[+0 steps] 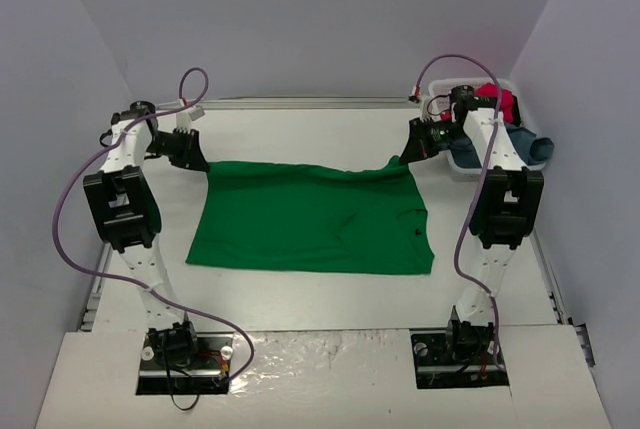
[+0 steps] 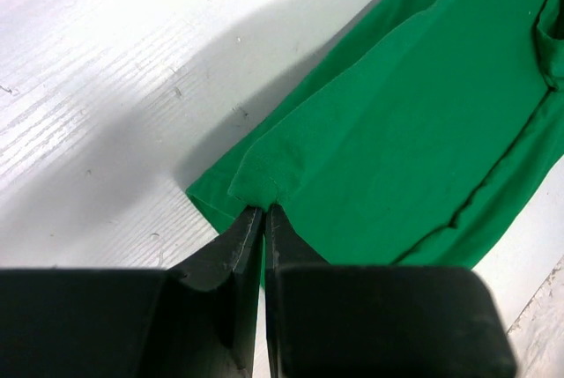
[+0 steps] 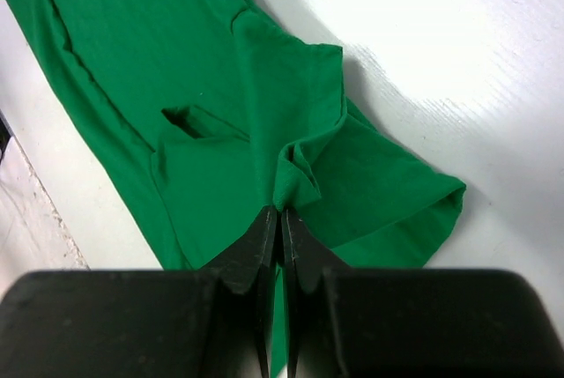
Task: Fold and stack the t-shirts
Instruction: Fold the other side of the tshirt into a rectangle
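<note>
Nearest us, at the desk's [image 1: 300,129] front edge, sits the left base [image 1: 182,349], with its purple cable [image 1: 70,209] looping out wide on the left side. Follow that arm up and the left hand [image 2: 263,211] is clenched tight, fingers pressed together on the far left corner of the green shirt [image 1: 315,217]. The wrist view shows a doubled edge of cloth nipped right at the fingertips, and that corner is raised off the desk.

Now the middle: the green shirt is spread flat on the desk between the two arms. Its near edge lies fairly straight, while its far edge runs up to a hand at each end. There are a few soft wrinkles across it, and the neck opening sits toward the right side.

On to the right hand [image 3: 280,212]: it is clenched too, gripping a bunched fold of green at the far right corner, just beside a sleeve. Its arm rises from the right base [image 1: 462,344].

Far right, in the back corner, stands the white basket [image 1: 440,89]. The red shirt [image 1: 500,99] is heaped in it and the grey-blue shirt [image 1: 530,149] spills over its near rim, both well apart from the green one.
</note>
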{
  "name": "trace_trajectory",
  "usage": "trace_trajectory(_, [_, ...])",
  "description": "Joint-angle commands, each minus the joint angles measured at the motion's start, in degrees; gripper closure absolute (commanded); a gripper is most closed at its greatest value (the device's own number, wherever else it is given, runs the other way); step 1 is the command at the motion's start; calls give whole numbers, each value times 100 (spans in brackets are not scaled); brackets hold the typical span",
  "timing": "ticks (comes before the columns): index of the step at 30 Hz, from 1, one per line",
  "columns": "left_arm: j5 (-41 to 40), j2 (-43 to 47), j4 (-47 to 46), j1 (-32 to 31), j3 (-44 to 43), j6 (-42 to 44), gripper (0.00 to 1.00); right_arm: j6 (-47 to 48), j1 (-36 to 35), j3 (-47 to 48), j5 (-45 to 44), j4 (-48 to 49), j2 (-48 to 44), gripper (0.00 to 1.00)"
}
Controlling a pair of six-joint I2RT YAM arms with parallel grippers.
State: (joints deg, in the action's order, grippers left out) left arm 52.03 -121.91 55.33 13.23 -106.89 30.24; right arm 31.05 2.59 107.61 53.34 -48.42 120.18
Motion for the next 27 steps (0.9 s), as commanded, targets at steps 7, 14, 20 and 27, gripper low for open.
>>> trace_trajectory(7, [299, 676, 356, 171, 326, 623, 98, 410, 5, -337, -78, -738, -759, 100])
trace_trajectory(14, [360, 897, 399, 206, 757, 878, 98, 902, -13, -522, 18, -1353, -865, 100])
trace_trajectory(20, [352, 1134, 426, 206, 1126, 1063, 98, 1237, -65, -847, -61, -1635, -1031, 100])
trace_trajectory(27, [282, 1380, 417, 206, 1478, 1203, 98, 1395, -118, -1224, -140, -1732, -1269, 100])
